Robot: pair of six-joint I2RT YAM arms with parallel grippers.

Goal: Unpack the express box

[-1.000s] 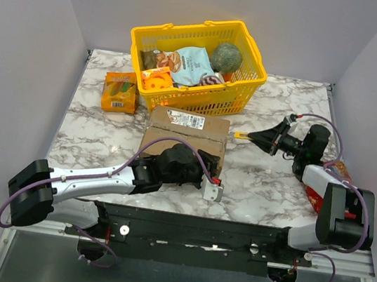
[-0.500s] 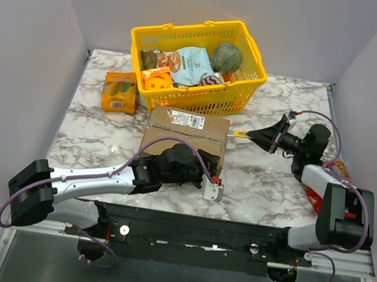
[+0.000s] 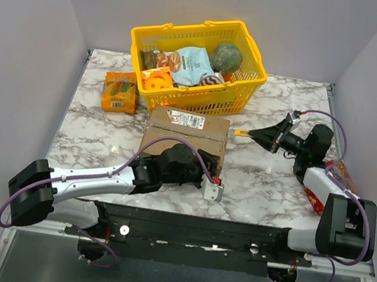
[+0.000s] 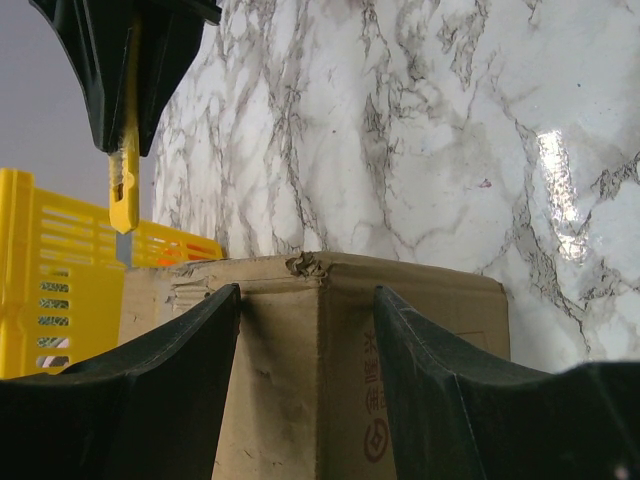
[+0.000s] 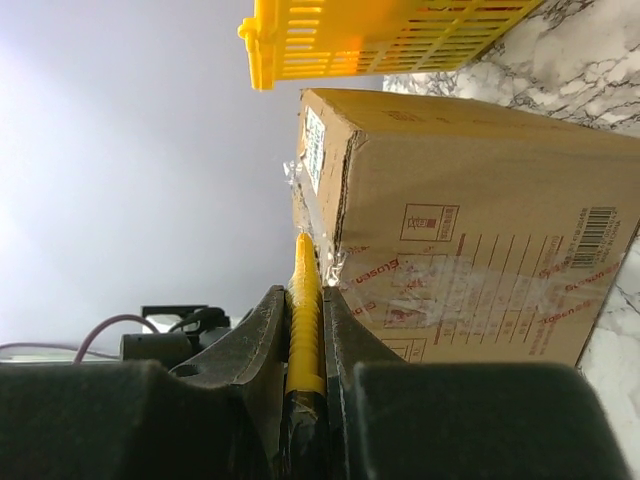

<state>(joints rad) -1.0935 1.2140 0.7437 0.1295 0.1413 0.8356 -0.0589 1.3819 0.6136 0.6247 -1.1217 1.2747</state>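
The express box (image 3: 186,135), brown cardboard with a white label, lies shut and taped on the marble table. My left gripper (image 3: 203,161) is at its near right corner. In the left wrist view its fingers (image 4: 200,380) press both faces of that corner of the box (image 4: 330,360), with the gripper (image 4: 308,292) around it. My right gripper (image 3: 266,136) is shut on a yellow utility knife (image 3: 243,133) whose tip is close to the box's right end. In the right wrist view the knife (image 5: 304,262) points at the taped seam of the box (image 5: 470,250) from between the jaws of the right gripper (image 5: 305,296).
A yellow plastic basket (image 3: 250,86) with snack bags and a green ball stands behind the box. A small orange snack box (image 3: 120,92) lies at the far left. A red packet (image 3: 316,197) lies under the right arm. Walls close in on three sides.
My right wrist has risen slightly, and the knife tip stays by the box's right end. The left arm and the box have not moved.
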